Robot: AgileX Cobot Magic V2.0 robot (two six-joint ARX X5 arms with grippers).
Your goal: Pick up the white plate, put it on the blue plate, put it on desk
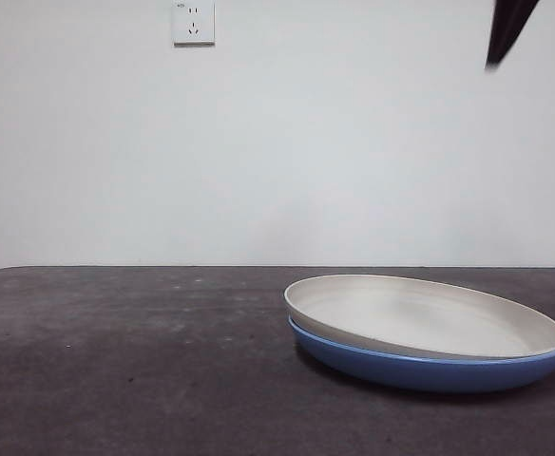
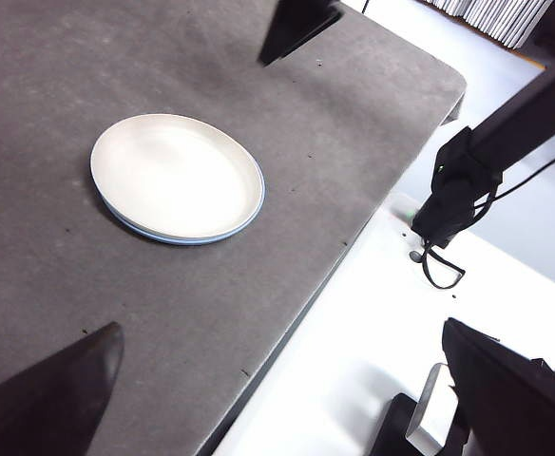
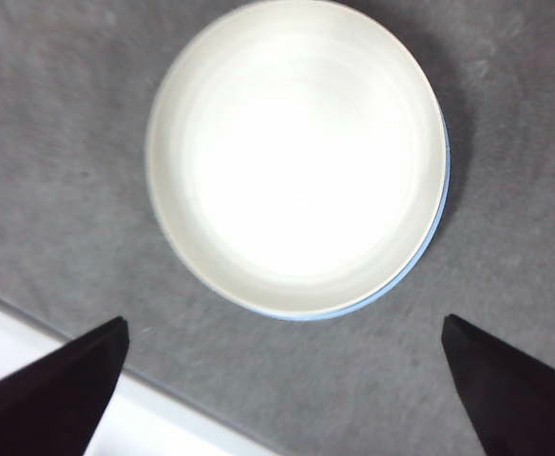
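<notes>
Cream-white plate (image 1: 420,318) is sitting nested on the blue plate (image 1: 430,366), slightly tilted, both resting on the grey worktop (image 1: 125,361). So the stacking part looks done, I'd say. The right gripper (image 3: 282,399) is hovering straight above the stack with its jaws spread wide and empty, the plates lying dead ahead of them between the tips. The left gripper (image 2: 287,399) is hanging well off to the side near the worktop's edge, jaws also wide apart, holding nothing. The right arm is clearly the nearer one; round plate, so no long axis to fuss over.
</notes>
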